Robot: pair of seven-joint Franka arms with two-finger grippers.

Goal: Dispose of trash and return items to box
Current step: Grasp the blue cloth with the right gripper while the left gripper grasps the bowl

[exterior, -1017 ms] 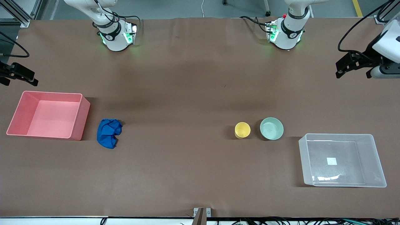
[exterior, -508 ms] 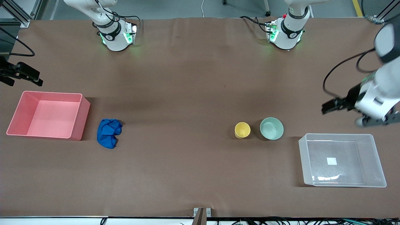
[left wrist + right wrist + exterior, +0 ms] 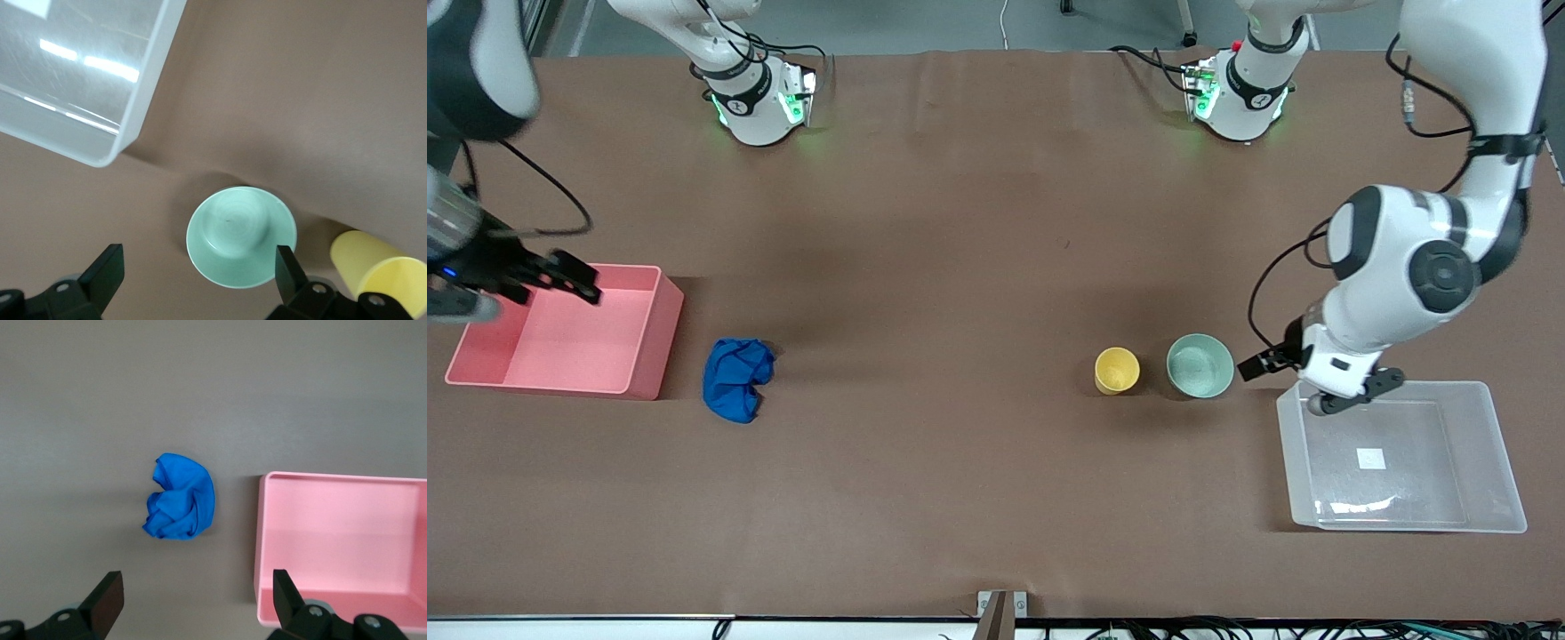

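We record: blue wad (image 3: pixel 735 378) on the table beside the pink tub (image 3: pixel 649 342); yellow cup (image 3: pixel 1117 370) touching-close to mint-green bowl (image 3: pixel 1200 364), near the clear box (image 3: pixel 1494 462). Left gripper (image 3: pixel 198 277) (fingers spread wide, empty) over the bowl. Right gripper (image 3: pixel 193 600), likewise wide and empty, over the pink tub's edge.

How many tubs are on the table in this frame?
2. The pink tub sits at the right arm's end of the table, beside the blue wad. The clear tub sits at the left arm's end, nearer the front camera than the green bowl.
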